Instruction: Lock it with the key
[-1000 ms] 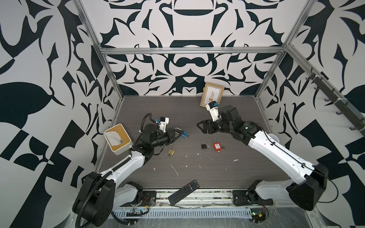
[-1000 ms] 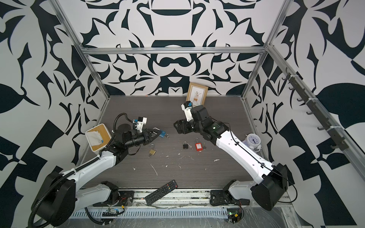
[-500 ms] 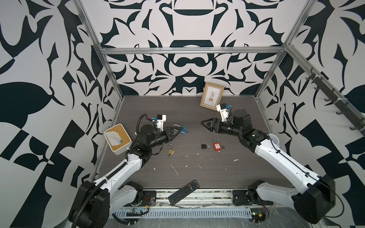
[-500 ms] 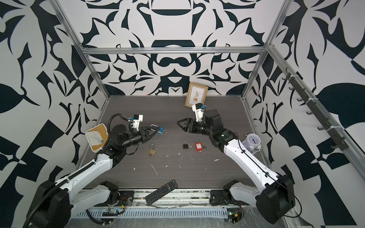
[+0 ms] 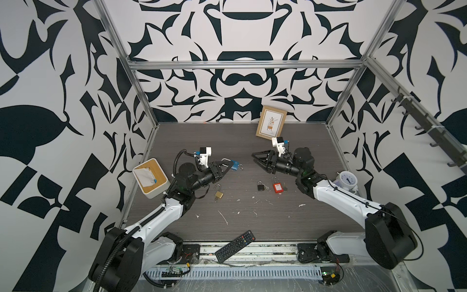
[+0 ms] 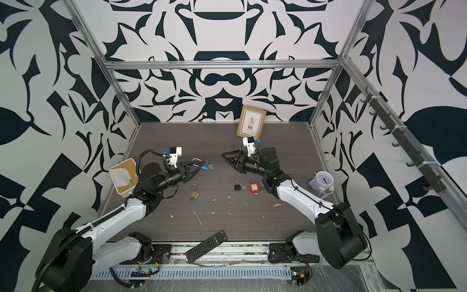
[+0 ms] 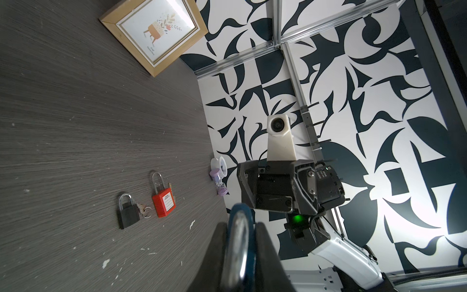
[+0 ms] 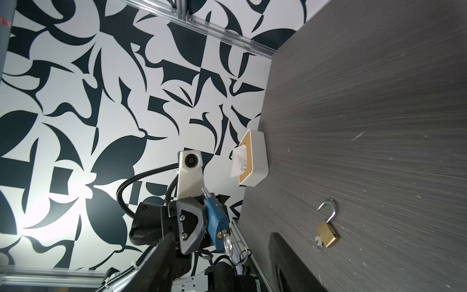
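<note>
My left gripper (image 5: pixel 227 169) (image 6: pixel 198 169) (image 7: pixel 241 225) is shut on a blue padlock (image 5: pixel 235 165) (image 6: pixel 205 164) (image 8: pixel 217 222), held above the table. A silver key (image 5: pixel 241 167) (image 8: pixel 228 243) with a ring sits in the keyhole at the padlock's end and points toward the right arm. My right gripper (image 5: pixel 255 158) (image 6: pixel 225 158) (image 8: pixel 222 236) is open and empty. It faces the key end of the padlock from a short way off, touching nothing. In the left wrist view the padlock (image 7: pixel 240 242) is blurred between the pads.
On the table lie a brass padlock (image 5: pixel 218 194) with open shackle and key, a black padlock (image 5: pixel 260 186) and a red one (image 5: pixel 277 187). A tissue box (image 5: pixel 151 182) stands left, a picture frame (image 5: pixel 271 125) at the back, a clock (image 5: pixel 348 179) right and a remote (image 5: pixel 235 246) in front.
The right arm has turned its gripper level to point at the padlock, fingers a little closer together. The left gripper has lifted the padlock slightly.
</note>
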